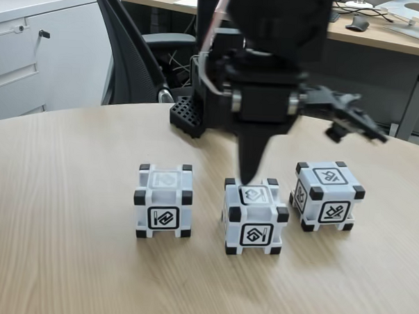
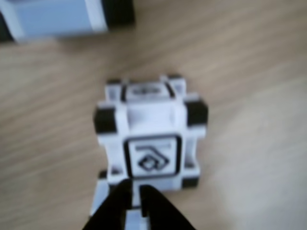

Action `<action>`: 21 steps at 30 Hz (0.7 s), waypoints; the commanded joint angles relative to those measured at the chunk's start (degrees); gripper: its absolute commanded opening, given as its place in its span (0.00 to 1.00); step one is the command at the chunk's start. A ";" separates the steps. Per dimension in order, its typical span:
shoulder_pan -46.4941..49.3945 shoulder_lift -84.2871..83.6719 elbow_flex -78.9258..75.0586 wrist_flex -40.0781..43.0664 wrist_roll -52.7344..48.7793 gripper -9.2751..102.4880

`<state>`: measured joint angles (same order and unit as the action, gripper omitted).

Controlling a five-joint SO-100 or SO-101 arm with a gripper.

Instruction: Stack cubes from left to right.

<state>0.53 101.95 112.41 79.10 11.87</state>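
Observation:
Three white cubes with black corners stand in a row on the wooden table [image 1: 62,192], each on its own: a left cube [image 1: 164,200], a middle cube [image 1: 255,218] and a right cube [image 1: 327,197]. My black gripper [image 1: 249,178] points straight down, its tip at the back top edge of the middle cube. In the wrist view the fingertips [image 2: 135,189] are nearly together, holding nothing, right at that cube [image 2: 151,139]. I cannot tell whether they touch it. Another cube [image 2: 57,19] sits blurred at the top left of the wrist view.
The arm's black base [image 1: 190,118] stands behind the cubes at the table's curved far edge. Beyond it are an office chair [image 1: 131,49], a white cabinet [image 1: 33,59] and a desk [image 1: 382,32]. Bare wood lies in front of the row and to its left.

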 commanded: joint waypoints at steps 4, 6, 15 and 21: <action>-7.82 1.05 -1.93 0.00 5.27 0.08; -10.81 1.05 -1.93 0.00 6.68 0.08; -21.18 1.05 -2.29 0.00 11.51 0.10; -21.80 1.05 -2.02 0.09 15.64 0.25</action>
<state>-21.09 101.95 112.41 79.10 26.37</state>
